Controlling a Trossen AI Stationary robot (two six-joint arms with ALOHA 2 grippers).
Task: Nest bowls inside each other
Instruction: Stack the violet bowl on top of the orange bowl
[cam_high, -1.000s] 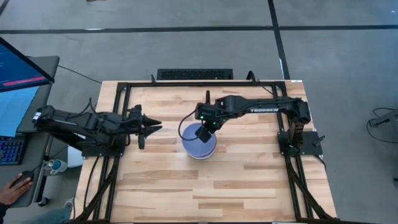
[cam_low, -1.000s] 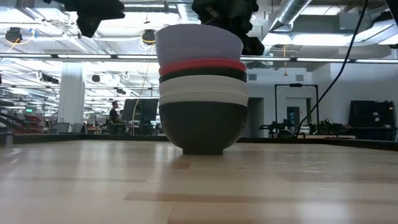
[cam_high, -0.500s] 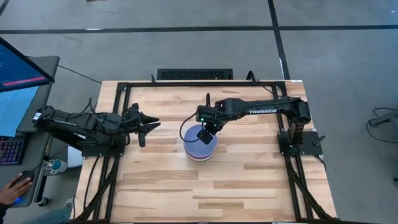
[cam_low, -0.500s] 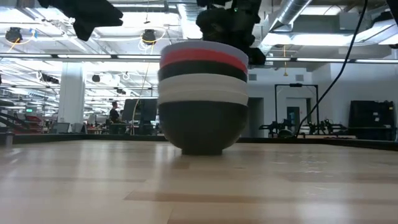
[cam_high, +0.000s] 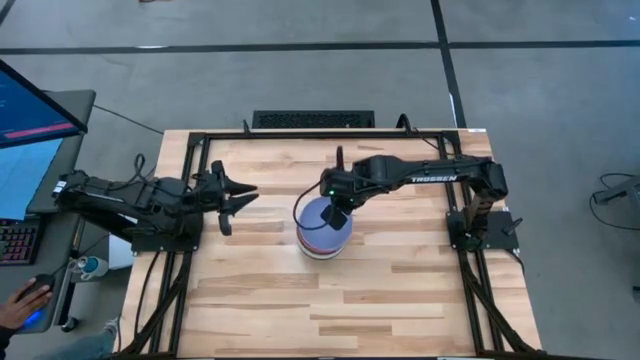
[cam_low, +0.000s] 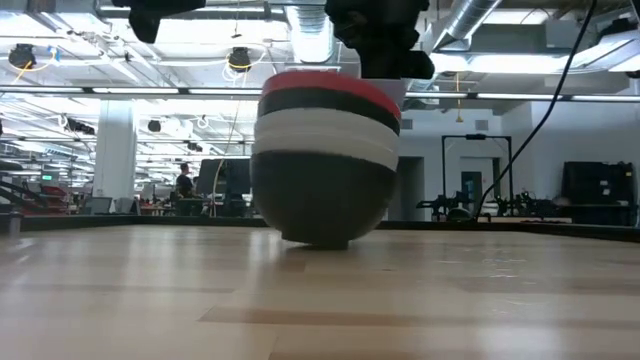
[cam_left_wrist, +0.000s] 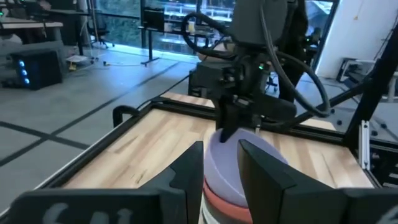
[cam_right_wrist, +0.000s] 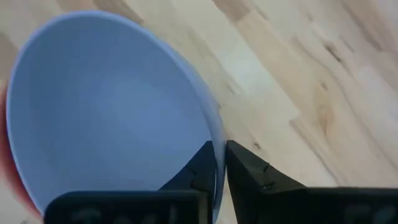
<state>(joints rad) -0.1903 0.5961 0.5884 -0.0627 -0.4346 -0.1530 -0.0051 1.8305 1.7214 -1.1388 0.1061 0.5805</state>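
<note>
The bowls stand nested in one stack (cam_low: 322, 170) at mid-table: black at the bottom, then white, black and red bands, with the pale lavender bowl (cam_high: 320, 220) on top. The stack leans, its rims dipping on my right gripper's side, and it rests on the rounded bottom of the black bowl (cam_low: 318, 238). My right gripper (cam_high: 337, 212) is shut on the lavender bowl's rim. My left gripper (cam_high: 238, 195) hovers open to the stack's left and touches nothing. In the left wrist view its fingers frame the stack (cam_left_wrist: 219, 186). My right gripper (cam_right_wrist: 221, 165) pinches the lavender bowl's rim (cam_right_wrist: 216, 140) on the side toward the table's right, one finger inside the bowl and one outside. It comes from above, pointing down. The bowl sits sunk in the red bowl, and the stack under it is tilted.
A black metal frame (cam_high: 200, 140) borders the wooden table. A monitor (cam_high: 30, 105), a keyboard and a person's hand on a mouse (cam_high: 25, 300) lie beyond the left edge. Bare wood (cam_high: 330, 310) spreads between the stack and the near edge.
The lavender bowl, standing high on the stack a second ago, has sunk into the red bowl until almost hidden from the side. My right gripper stayed at about the same height and shifted slightly toward the table's right. The stack, upright before, has tipped over on its rounded bottom.
</note>
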